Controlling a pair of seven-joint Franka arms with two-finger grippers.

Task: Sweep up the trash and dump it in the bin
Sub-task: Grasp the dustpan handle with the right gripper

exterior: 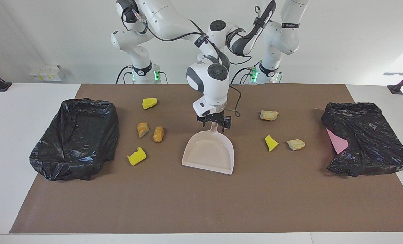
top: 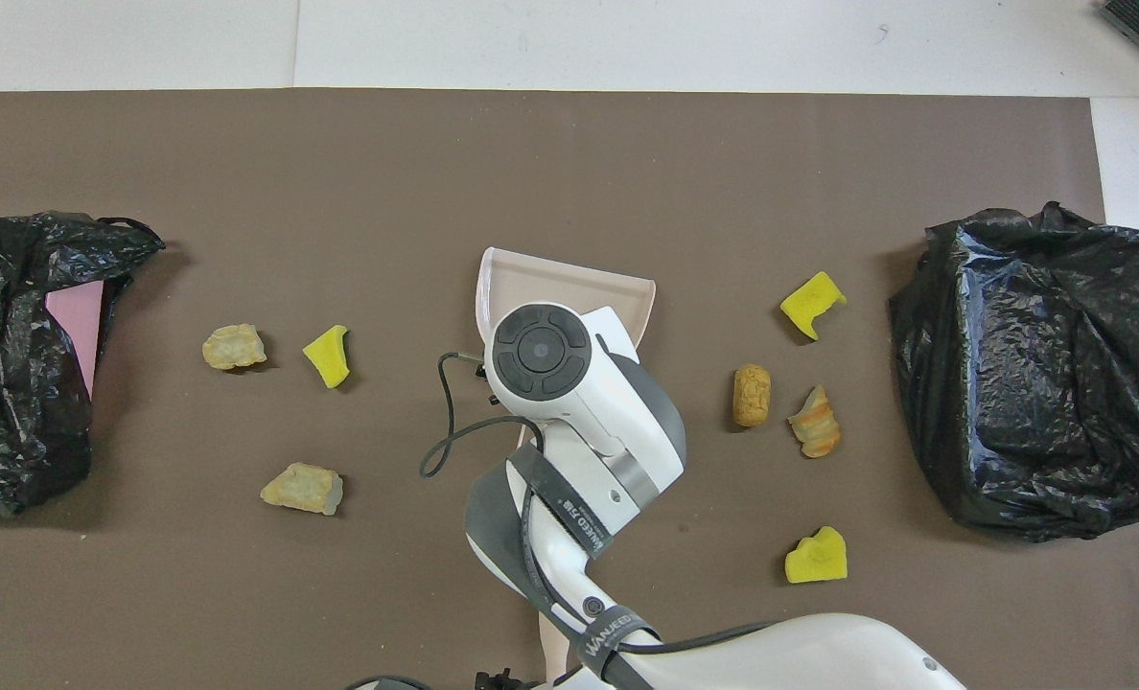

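Note:
Several scraps of trash lie on the brown mat: yellow chunks (exterior: pixel 149 103) (exterior: pixel 136 157) (exterior: pixel 271 143) and tan lumps (exterior: pixel 158 134) (exterior: pixel 268 115) (exterior: pixel 295 144). A beige dustpan (exterior: pixel 209 152) lies mid-table, its handle pointing toward the robots. My right gripper (exterior: pixel 214 123) is low over that handle, open, with a finger on either side of it. In the overhead view the right hand covers the handle and part of the dustpan (top: pixel 560 276). The left arm is low and drawn back, and the right arm hides its gripper. One black-lined bin (exterior: pixel 76 137) stands at the right arm's end, and another (exterior: pixel 367 139) at the left arm's.
A beige brush handle (top: pixel 550 656) lies on the mat nearer to the robots than the dustpan, mostly under the right arm. A pink sheet (exterior: pixel 337 141) shows at the edge of the bin at the left arm's end. A cable hangs from the right wrist.

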